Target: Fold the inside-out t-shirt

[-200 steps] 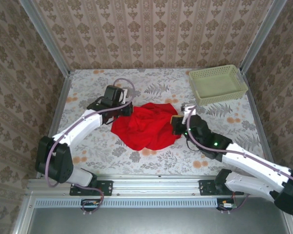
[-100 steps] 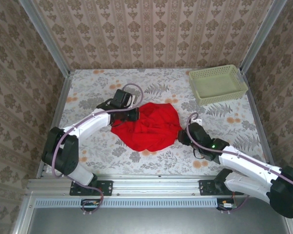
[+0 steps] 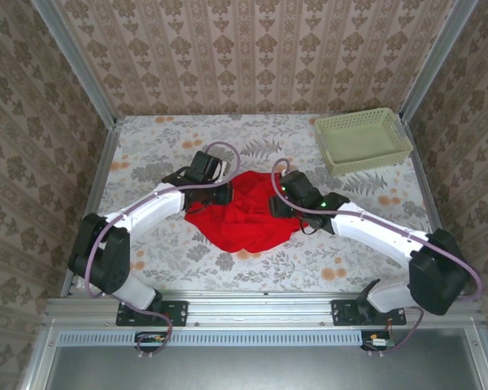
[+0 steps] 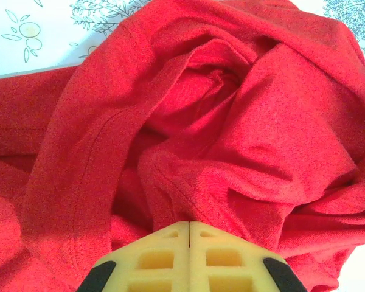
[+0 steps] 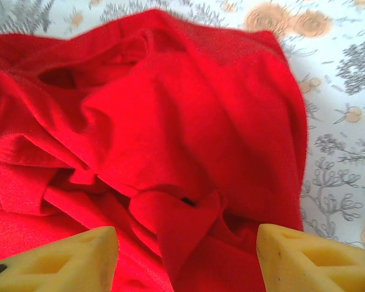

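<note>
The crumpled bright red cloth t-shirt (image 3: pixel 248 213) lies heaped in the middle of the floral-patterned table (image 3: pixel 163 244), the left gripper (image 4: pixel 189 228) closed and empty above its left part, the right gripper (image 5: pixel 187 236) spread wide over its right side, and a pale green plastic basket (image 3: pixel 362 140) well apart at the far right.

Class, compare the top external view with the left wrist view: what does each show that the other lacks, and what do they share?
Top external: the pale green basket in the far right corner and the patterned walls. Left wrist: stitched seams up close, and the left gripper shut on nothing above the cloth. Shared: the crumpled red t-shirt on the floral table.
</note>
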You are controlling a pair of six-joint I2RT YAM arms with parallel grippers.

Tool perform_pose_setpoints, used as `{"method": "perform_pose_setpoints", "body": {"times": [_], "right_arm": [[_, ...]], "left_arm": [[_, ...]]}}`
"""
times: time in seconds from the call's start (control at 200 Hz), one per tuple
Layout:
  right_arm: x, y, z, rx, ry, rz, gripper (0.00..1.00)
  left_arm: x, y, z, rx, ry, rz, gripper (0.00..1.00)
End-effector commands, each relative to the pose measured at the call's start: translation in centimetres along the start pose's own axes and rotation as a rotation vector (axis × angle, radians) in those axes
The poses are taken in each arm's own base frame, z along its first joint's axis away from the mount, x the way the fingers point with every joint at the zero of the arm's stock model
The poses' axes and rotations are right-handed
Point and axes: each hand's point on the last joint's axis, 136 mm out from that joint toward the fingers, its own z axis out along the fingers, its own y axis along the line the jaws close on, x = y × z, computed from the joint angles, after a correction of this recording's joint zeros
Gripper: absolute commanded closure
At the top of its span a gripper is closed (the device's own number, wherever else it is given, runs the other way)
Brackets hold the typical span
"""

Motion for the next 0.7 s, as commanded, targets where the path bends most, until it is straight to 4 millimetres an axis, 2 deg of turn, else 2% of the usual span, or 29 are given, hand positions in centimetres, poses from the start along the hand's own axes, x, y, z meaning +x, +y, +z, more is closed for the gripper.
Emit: {"method": "perform_pose_setpoints", "body": {"times": [0.0,0.2,0.35,0.395,0.485,0.57,0.61,0.695], "right_arm": [[1.0,0.4,1.0,-0.007,0.073,-0.017,0.42],[1.7,0.7,1.7,-0.024,0.101,-0.012,0.64],[1.6,-0.1,1.6,0.022,0.093,-0.016,0.90],[1.1,-0.7,1.1,0.052,0.070,-0.014,1.00],[-1.2,-1.0,-1.0,0.068,-0.010,-0.024,1.00],[-6.3,-0.1,-5.9,0.028,-0.154,-0.040,1.00],[-8.5,0.7,-8.0,0.001,-0.211,-0.043,1.00],[-13.6,2.6,-13.5,-0.093,-0.343,-0.030,1.00]], "left_arm": [[0.1,0.0,-1.1,-0.008,-0.023,-0.006,1.00],[0.1,0.2,-1.2,-0.017,-0.029,-0.008,1.00],[-0.7,0.3,-1.8,-0.025,-0.052,-0.011,1.00],[-1.0,0.4,-2.3,-0.031,-0.063,-0.019,1.00],[-2.5,1.3,-3.9,-0.047,-0.105,-0.049,1.00],[-5.3,2.3,-7.5,-0.059,-0.179,-0.083,1.00],[-7.4,3.3,-10.3,-0.077,-0.242,-0.110,1.00],[-11.2,3.1,-18.3,-0.141,-0.415,-0.064,1.00]]}}
